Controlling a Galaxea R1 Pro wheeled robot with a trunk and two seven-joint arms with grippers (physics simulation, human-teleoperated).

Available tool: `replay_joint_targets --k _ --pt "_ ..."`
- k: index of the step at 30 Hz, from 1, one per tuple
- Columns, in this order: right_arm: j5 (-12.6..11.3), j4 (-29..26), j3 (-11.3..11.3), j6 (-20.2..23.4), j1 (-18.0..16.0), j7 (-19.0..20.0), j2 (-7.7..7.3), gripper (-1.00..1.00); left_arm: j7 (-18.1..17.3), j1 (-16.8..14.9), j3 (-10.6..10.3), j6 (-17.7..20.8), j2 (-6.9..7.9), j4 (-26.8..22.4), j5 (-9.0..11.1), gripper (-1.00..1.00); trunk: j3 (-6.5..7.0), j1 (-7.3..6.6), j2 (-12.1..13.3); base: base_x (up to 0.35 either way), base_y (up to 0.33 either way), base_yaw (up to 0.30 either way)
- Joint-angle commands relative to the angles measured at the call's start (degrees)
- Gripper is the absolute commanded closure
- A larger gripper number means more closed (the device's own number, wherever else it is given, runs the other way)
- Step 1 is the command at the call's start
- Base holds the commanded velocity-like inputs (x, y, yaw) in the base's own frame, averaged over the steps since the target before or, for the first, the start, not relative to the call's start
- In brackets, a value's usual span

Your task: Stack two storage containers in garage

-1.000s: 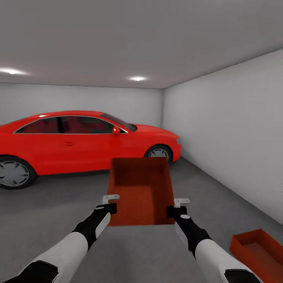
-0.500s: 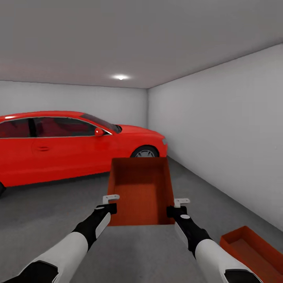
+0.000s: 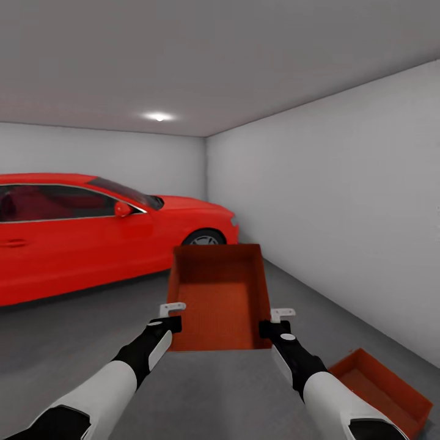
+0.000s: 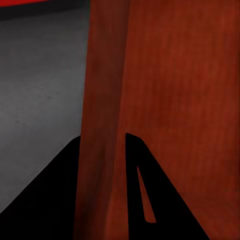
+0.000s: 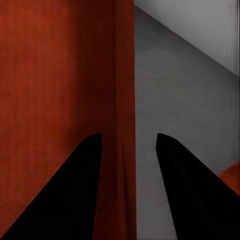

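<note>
A red-orange open-top storage container [image 3: 220,293] with plain straight walls is held up in front of the robot, above the dark grey floor [image 3: 73,342] of the garage. The left end effector [image 3: 172,318] is clamped on its left wall, fingers [image 4: 145,195] either side of the wall, and the right end effector [image 3: 274,322] is clamped on its right wall likewise. A second, matching container [image 3: 382,391] sits on the floor at near right, close to the light-grey wall [image 3: 342,208]. A red car [image 3: 91,232] stands at far left.
</note>
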Motion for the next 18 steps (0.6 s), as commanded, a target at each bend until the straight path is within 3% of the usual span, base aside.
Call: replay_joint_targets --k 1,18 --pt "0.8 0.0 -2.2 0.2 0.0 -1.3 0.05 1.0 0.9 0.0 0.5 -3.3 0.09 -0.2 -1.6 1.0 -0.02 0.05 0.0 0.321 0.0 -0.243" --pt "0.8 0.0 -2.2 0.3 0.0 -1.3 0.04 1.0 0.9 0.0 0.5 -3.3 0.09 -0.2 -1.6 1.0 -0.02 0.05 0.0 0.321 0.0 -0.245"
